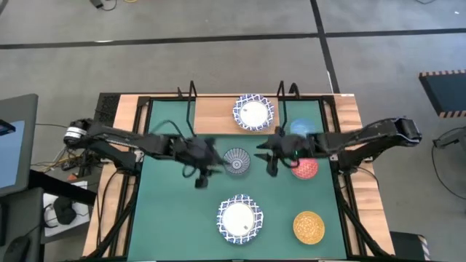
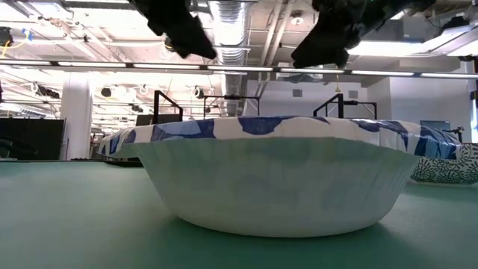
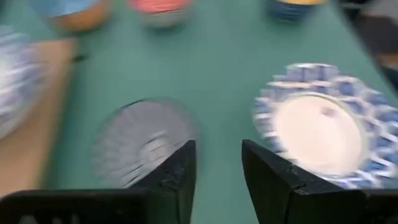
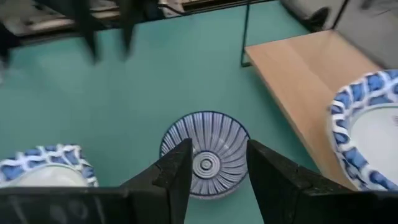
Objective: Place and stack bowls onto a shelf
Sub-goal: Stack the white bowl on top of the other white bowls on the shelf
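Green mat point(image 1: 175, 211), grey floor point(image 1: 218, 65).

Blurred grey-blue bowl point(image 3: 142, 144) past left claw point(image 3: 219, 171)

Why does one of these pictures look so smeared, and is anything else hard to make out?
The left wrist view is motion-blurred: the grey-blue bowl and the wide patterned bowl smear sideways. The right wrist view is sharper, with the grey-blue bowl's stripes crisp. In the low view, one wide bowl fills the frame and the grippers are dark silhouettes against bright ceiling lights. The high view is evenly lit, with the arms slightly soft.
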You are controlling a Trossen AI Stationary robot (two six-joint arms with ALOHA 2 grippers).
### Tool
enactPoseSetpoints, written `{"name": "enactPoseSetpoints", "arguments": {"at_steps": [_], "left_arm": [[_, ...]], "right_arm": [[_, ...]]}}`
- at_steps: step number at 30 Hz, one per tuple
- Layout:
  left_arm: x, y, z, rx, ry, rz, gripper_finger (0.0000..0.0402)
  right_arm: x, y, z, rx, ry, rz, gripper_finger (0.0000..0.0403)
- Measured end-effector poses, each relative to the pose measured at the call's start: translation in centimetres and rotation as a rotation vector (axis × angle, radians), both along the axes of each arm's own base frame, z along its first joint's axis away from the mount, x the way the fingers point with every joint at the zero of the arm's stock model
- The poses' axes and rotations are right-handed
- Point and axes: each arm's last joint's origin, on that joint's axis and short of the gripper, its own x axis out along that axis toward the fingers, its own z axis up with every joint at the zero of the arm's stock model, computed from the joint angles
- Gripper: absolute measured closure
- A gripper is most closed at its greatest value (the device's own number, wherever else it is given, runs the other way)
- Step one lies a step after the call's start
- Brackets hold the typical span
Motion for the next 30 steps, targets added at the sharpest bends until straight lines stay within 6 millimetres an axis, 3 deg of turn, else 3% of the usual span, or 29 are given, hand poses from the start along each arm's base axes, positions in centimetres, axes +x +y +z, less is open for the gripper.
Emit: {"name": "enactPoseSetpoints", "arguments": {"at_steps": [7, 10, 17, 30], "left_arm": [[3.7, -4.4, -6.5, -0.001, 0.116, -0.126, 0.0303], [4.9, -5.3, -7.7, -0.021, 0.14, -0.12, 0.0296], [5.9, -6.0, -8.2, -0.115, 0.17, -0.109, 0.0282], [5.2, -7.7, -8.5, -0.182, 0.208, -0.058, 0.0283]], "right_arm": [[-1.0, 1.7, 0.3, -0.061, 0.001, -0.069, 0.0227], [-1.0, 1.6, 0.4, -0.063, -0.004, -0.089, 0.0227], [-0.9, 2.0, -0.7, -0.03, 0.06, -0.108, 0.0227], [-1.8, 5.1, -0.7, -0.005, 0.036, -0.108, 0.0227]]}}
